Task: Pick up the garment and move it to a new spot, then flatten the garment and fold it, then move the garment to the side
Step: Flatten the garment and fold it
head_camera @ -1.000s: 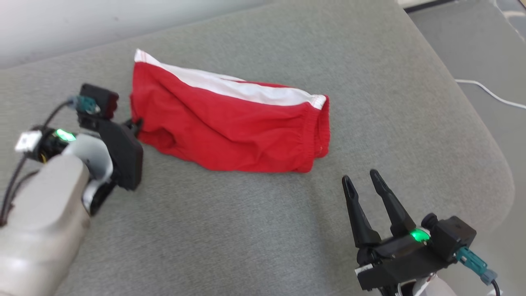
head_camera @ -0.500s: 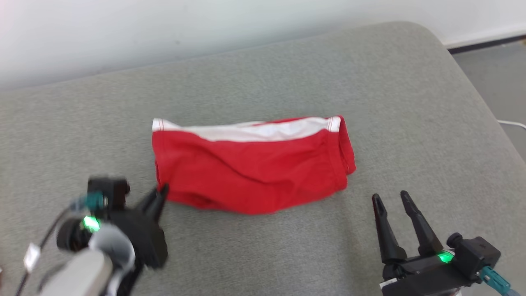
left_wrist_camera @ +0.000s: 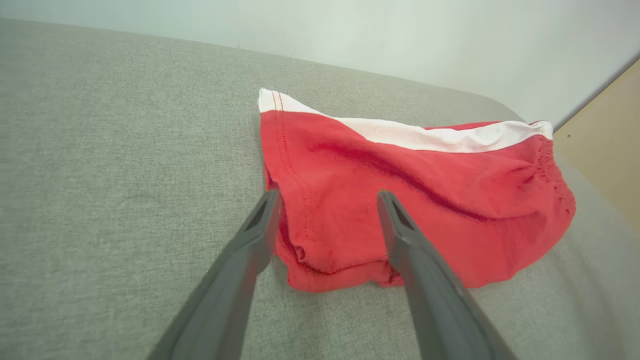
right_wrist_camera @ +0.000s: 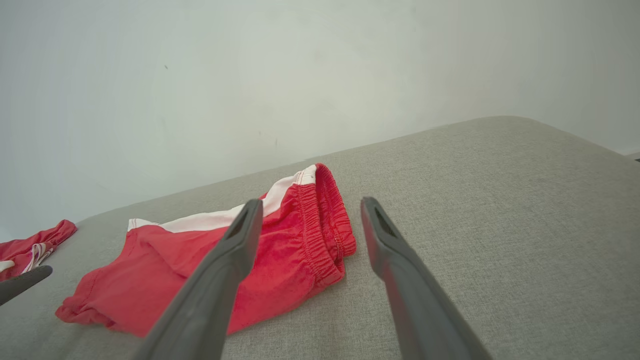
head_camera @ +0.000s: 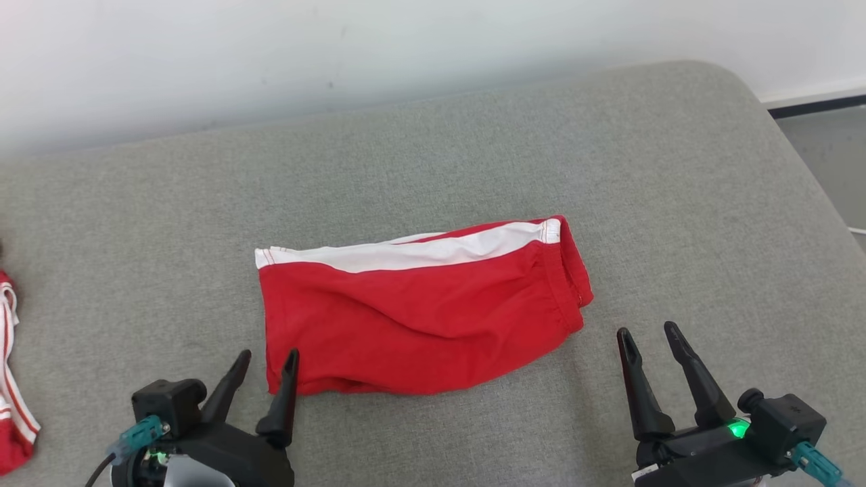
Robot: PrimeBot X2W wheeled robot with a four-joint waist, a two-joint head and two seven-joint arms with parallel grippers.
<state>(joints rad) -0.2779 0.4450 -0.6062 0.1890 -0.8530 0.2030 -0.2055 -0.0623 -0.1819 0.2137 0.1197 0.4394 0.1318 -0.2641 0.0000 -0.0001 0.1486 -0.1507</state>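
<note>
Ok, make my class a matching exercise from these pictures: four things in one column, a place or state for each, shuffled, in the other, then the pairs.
Things:
1. garment
2. left gripper
3. right gripper
4. second red cloth

Places and states:
A. open, above bare cushion right of the garment
B. cut off by the head view's left edge
C. folded, lying mid-cushion
D. open, at the garment's near left corner

Pairs: 1-C, 2-D, 3-A, 4-B

A plain indoor room, home or test room, the views don't settle which: a broad grey fabric-upholstered cushion (head_camera: 433, 169) with a rounded corner stands against a bare white wall (head_camera: 338, 47) — dark skirting strip (head_camera: 818, 107), grey floor (head_camera: 835, 162).
</note>
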